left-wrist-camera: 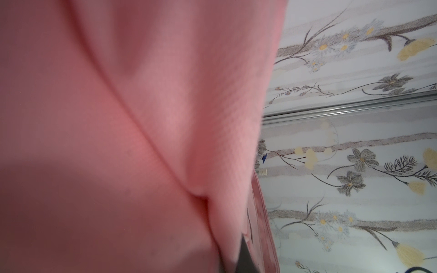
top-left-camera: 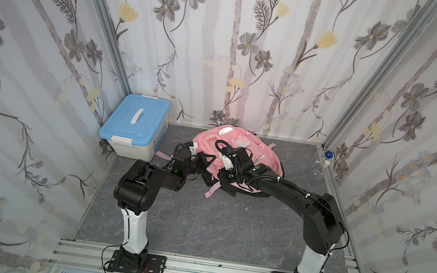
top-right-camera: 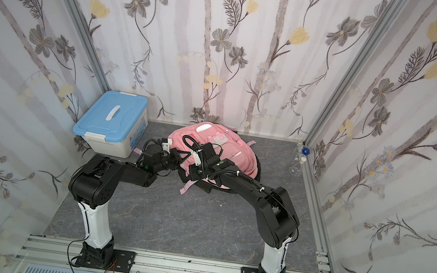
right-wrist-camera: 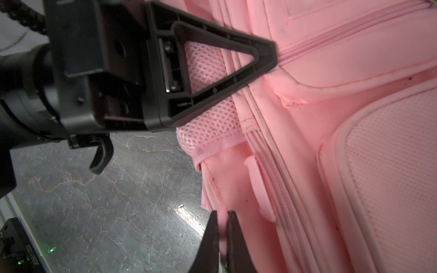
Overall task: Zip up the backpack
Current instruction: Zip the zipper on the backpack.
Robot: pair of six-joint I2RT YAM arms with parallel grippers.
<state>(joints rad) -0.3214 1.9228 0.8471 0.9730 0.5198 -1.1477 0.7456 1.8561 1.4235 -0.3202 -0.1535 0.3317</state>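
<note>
The pink backpack (top-left-camera: 239,143) (top-right-camera: 220,139) lies flat on the grey table near the back wall. At its near-left side, my left gripper (top-left-camera: 208,159) (left-wrist-camera: 233,258) is shut on a fold of its pink fabric. That fabric fills most of the left wrist view. In the right wrist view the left gripper's black triangular fingers (right-wrist-camera: 260,54) press in at the end of a closed pocket zipper (right-wrist-camera: 335,33). My right gripper (right-wrist-camera: 222,214) (top-left-camera: 209,179) is shut on a thin pink edge of the backpack (right-wrist-camera: 354,165). It sits beside a pink pull tab (right-wrist-camera: 257,186) and the long zipper track (right-wrist-camera: 276,179).
A white box with a blue lid (top-left-camera: 134,127) stands at the back left, close to the left arm. Glass flasks (top-left-camera: 318,170), one with a blue cap (top-left-camera: 328,154), stand by the back right wall. A loose pink strap (top-left-camera: 211,192) trails onto the table in front of the backpack.
</note>
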